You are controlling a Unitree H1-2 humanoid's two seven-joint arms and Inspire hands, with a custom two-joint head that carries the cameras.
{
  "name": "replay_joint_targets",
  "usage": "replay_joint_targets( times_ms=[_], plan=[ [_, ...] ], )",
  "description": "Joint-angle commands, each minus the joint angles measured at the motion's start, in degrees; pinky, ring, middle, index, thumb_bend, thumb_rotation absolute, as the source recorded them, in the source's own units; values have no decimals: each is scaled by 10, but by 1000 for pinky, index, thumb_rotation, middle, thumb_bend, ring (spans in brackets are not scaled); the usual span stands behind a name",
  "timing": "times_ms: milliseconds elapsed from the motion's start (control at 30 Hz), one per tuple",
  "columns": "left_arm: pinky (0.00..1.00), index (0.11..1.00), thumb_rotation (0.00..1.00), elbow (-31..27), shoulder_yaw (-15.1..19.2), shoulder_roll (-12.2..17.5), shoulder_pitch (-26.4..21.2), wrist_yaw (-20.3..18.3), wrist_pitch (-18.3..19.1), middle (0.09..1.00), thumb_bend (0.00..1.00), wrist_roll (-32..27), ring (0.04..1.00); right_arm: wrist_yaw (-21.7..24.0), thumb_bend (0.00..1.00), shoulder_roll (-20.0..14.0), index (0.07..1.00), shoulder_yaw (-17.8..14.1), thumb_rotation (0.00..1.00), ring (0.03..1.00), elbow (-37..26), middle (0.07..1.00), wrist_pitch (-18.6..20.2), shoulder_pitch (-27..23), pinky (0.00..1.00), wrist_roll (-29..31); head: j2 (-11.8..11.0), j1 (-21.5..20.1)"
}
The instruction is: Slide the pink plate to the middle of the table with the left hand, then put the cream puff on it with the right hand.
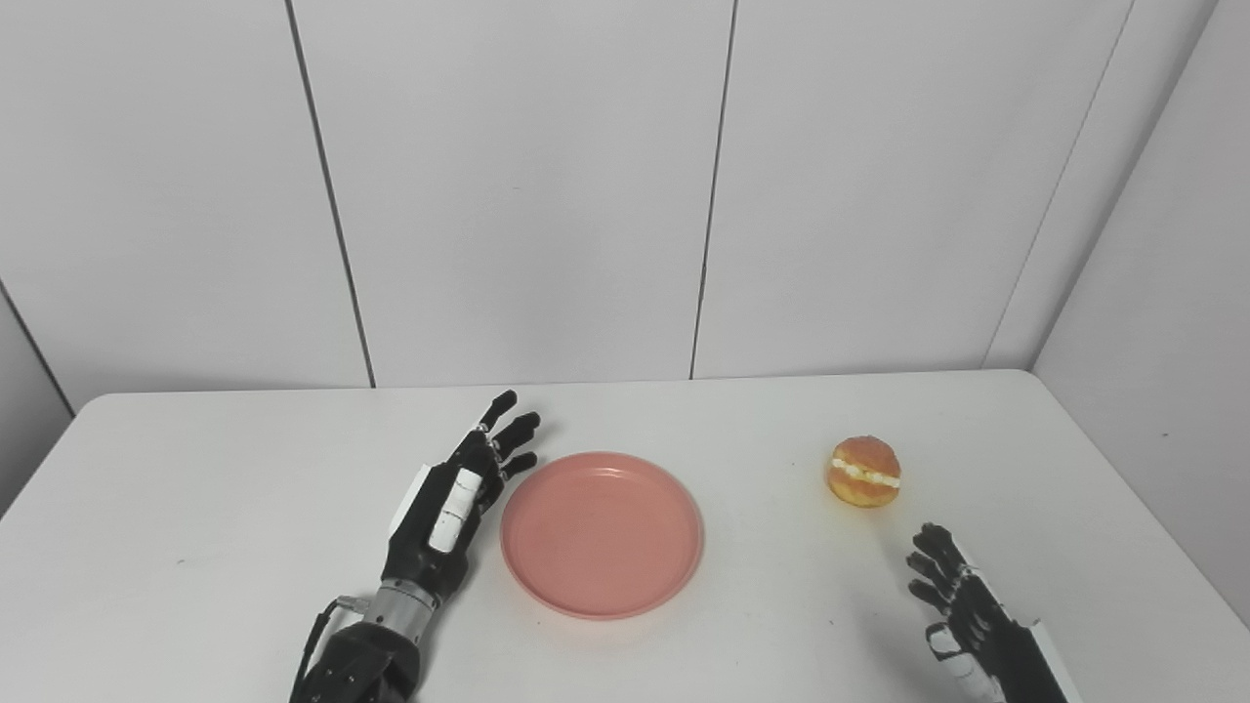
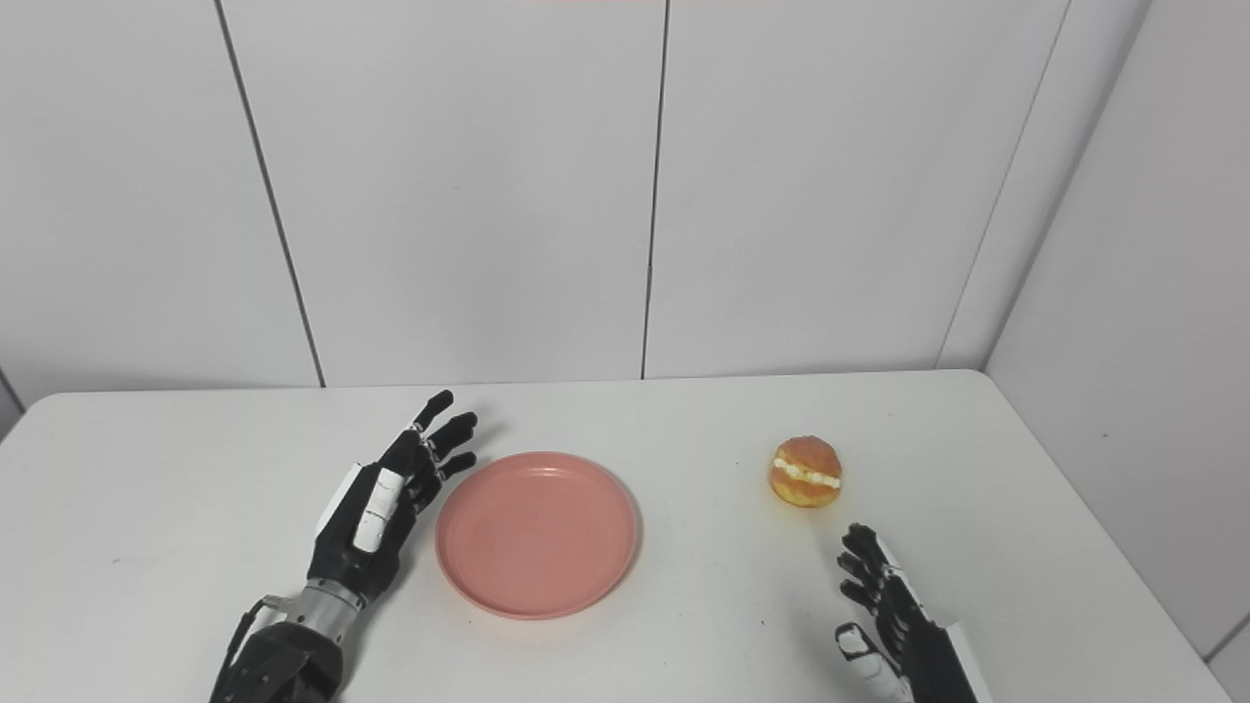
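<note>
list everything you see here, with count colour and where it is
pink plate: one, pink, empty, near the middle of the table, just right of the left hand
cream puff: one, golden brown with a white cream band, right part of the table, beyond the right hand
table: one, white, fills the lower half of the view
wall panels: white, behind the table
left hand: one, black, open, fingers apart, beside the plate's left rim
right hand: one, black, open, holding nothing, short of the cream puff
</note>
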Motion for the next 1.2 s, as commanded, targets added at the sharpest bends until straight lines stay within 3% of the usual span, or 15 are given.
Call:
replay_joint_targets(
  times_ms=[0, 233, 333, 467, 633, 700, 833, 900, 1167],
  plan=[
    [888, 931, 863, 50, 8, 8, 42, -8, -23, 887, 962, -11, 928, -11, 860, 24, 939, 15, 834, 915, 26, 943, 16, 10, 907, -2, 1, 0],
    [893, 936, 866, 77, 9, 10, 33, -15, -50, 893, 940, -15, 930, -22, 883, 29, 931, 15, 828, 911, 39, 941, 9, 4, 905, -12, -11, -22],
    [896, 944, 879, 89, 8, 9, 30, -21, -65, 900, 900, -14, 937, -36, 836, 36, 911, 10, 790, 871, 49, 904, -17, 3, 846, -15, -18, -19],
    [910, 946, 885, 80, 9, 8, 36, -16, -64, 901, 892, -11, 944, -68, 784, 53, 872, -5, 733, 802, 53, 846, -80, 5, 757, -27, -21, -9],
    [931, 938, 881, 64, 8, 8, 44, -8, -50, 897, 881, -8, 945, -89, 786, 56, 881, -6, 768, 801, 20, 843, -87, 12, 760, -47, -20, -5],
    [938, 941, 877, 62, 8, 9, 46, -8, -46, 899, 882, -10, 947, -99, 776, 51, 890, -5, 778, 808, -9, 849, -82, 13, 765, -91, -18, -6],
    [935, 943, 867, 51, 7, 10, 51, -9, -35, 896, 875, -10, 947, -122, 815, 36, 897, -10, 761, 792, -87, 856, -26, 3, 718, -226, -19, -6],
    [938, 942, 856, 44, 7, 9, 53, -9, -28, 892, 867, -11, 953, -132, 869, 31, 875, -13, 727, 786, -101, 849, -17, -10, 695, -261, -20, -5],
    [923, 945, 846, 4, 3, 3, 67, -7, -1, 873, 884, -11, 947, -138, 917, -2, 870, -20, 675, 800, -136, 848, 35, -71, 715, -358, -22, 0]
  ],
)
